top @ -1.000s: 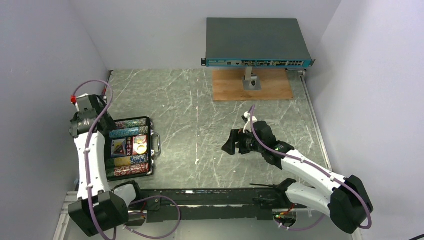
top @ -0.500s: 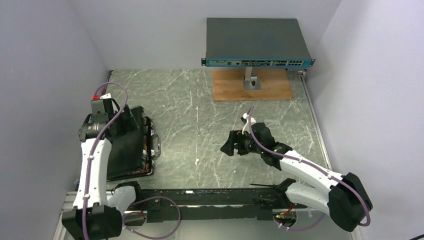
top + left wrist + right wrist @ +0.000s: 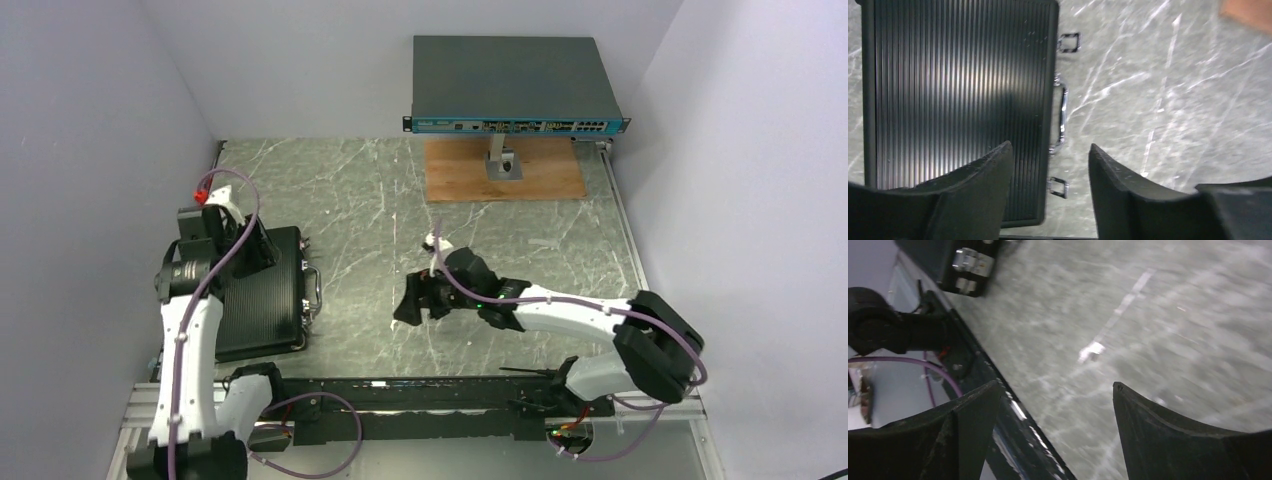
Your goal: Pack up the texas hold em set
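Logged briefcase (image 3: pixel 262 295) lying flat at the left side of the worktop (image 3: pixel 380 200), ribbed black lid down, contents hidden beneath it. Noted silver handle (image 3: pixel 1063 117) on the edge facing mid-worktop, with two small latches (image 3: pixel 1069 42) flanking it; both seem to stick out from the edge, so probably not fastened, though hard to be sure at this size. Found left tool (image 3: pixel 1050 147) hovering well above the lid, jaws apart, nothing between them, not touching the case. Found right tool (image 3: pixel 1057 386) low over bare worktop near the middle, well apart from the case, pointed toward it, jaws wide and empty. Judged the step in hand as closing up: lid lowered, securing not yet done. Reckoned the next move calls for pressing the lid fully home and snapping each latch against the edge, likely one tool steadying the lid while a fingertip pushes the clasp. Flagged the risk of the light case sliding on the smooth worktop under a sideways push.
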`<state>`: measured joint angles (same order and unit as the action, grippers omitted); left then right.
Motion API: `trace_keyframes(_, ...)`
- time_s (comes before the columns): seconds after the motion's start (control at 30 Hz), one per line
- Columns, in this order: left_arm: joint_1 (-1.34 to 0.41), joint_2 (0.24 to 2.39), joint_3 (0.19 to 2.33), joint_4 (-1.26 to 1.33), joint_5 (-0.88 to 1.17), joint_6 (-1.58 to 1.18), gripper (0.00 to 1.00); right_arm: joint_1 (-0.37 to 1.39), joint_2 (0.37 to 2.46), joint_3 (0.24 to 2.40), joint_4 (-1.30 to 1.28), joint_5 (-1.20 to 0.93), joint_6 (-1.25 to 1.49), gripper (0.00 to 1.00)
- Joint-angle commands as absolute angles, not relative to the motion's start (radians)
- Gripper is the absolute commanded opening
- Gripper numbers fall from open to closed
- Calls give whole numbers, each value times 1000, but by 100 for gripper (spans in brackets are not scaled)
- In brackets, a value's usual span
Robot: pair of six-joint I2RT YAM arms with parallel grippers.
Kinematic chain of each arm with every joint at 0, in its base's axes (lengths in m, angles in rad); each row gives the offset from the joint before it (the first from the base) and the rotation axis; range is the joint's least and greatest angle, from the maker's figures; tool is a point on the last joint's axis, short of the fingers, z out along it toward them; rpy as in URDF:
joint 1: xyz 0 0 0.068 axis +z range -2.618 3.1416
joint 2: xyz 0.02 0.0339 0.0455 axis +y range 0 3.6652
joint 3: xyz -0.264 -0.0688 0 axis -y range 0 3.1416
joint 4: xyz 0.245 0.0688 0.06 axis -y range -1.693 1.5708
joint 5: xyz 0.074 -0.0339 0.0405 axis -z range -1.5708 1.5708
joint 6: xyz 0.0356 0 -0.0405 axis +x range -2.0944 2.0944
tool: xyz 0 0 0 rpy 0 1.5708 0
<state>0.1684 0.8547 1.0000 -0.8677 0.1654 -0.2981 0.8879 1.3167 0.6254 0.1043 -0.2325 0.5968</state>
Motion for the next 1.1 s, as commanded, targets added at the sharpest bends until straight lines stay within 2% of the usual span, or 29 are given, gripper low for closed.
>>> trace_keyframes(0.0,169,1011,923,-787,153,-214,50,981,1428,732,298,-255,678,84)
trace_keyframes(0.1,168,1162,914,-762,166,-158,24,1029,1556,812,396,-318,760,82)
trace_keyframes(0.17,167,1238,907,-737,189,-127,2,1064,1653,862,455,-357,801,82)
trace_keyframes(0.2,168,1263,903,-730,193,-120,0,1079,1697,885,489,-380,823,81)
trace_keyframes(0.47,159,1290,861,-712,152,-110,0,1120,1925,1044,569,-486,903,73)
trace_keyframes(0.6,147,1337,870,-731,107,-146,0,1121,1995,1104,570,-490,910,64)
trace_keyframes(0.77,139,1387,874,-736,122,-154,0,1121,2055,1174,538,-476,900,57)
trace_keyframes(1.07,132,1336,854,-725,92,-179,0,1120,2101,1281,425,-401,835,42)
